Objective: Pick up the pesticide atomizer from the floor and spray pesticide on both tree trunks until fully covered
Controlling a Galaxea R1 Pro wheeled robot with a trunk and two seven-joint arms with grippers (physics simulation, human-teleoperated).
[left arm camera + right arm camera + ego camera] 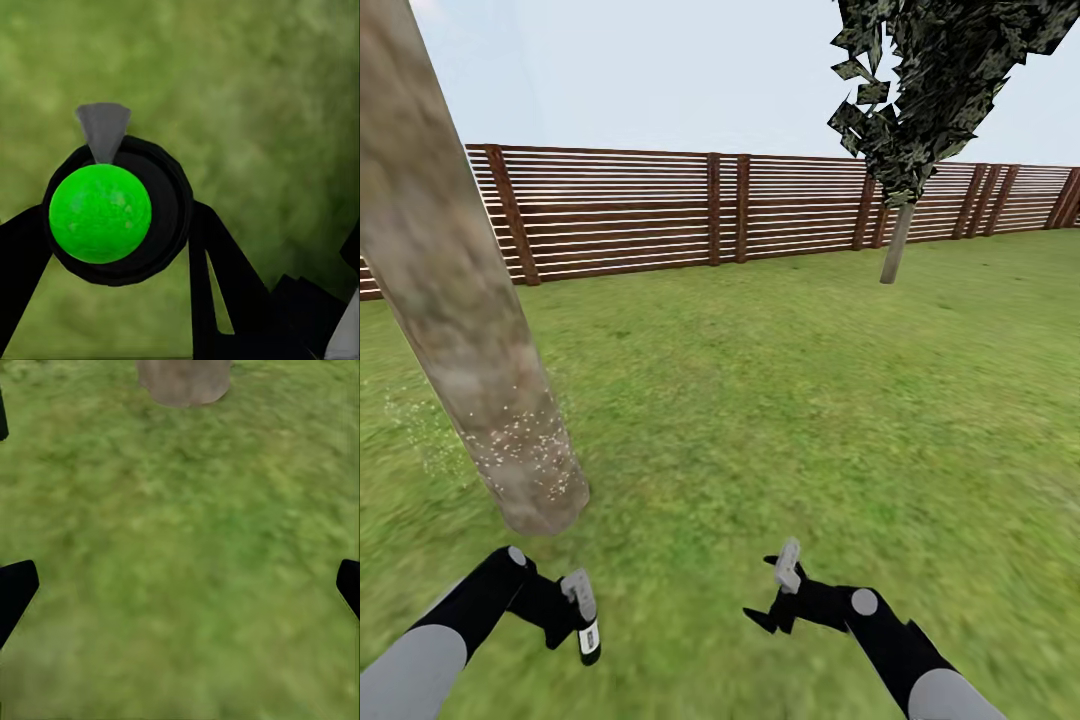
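Observation:
The near tree trunk (460, 330) rises thick and mottled grey-brown at the left, leaning in the head view. Pale specks dot its lower part (525, 450). Its base (184, 379) also shows ahead of my right gripper. My left gripper (582, 620) is low, just right of that trunk's foot, and shut on the pesticide atomizer (101, 214). The atomizer is a dark round bottle with a white label (589, 640), a bright green top and a grey nozzle. My right gripper (780, 590) hangs open over grass. The second tree (896, 245) stands far right by the fence, under its dark crown (930, 80).
A brown slatted fence (660, 210) closes the lawn at the back. Open grass (760, 400) lies between the two trees. Faint pale specks lie on the grass (420, 430) left of the near trunk. The stone slabs are out of view.

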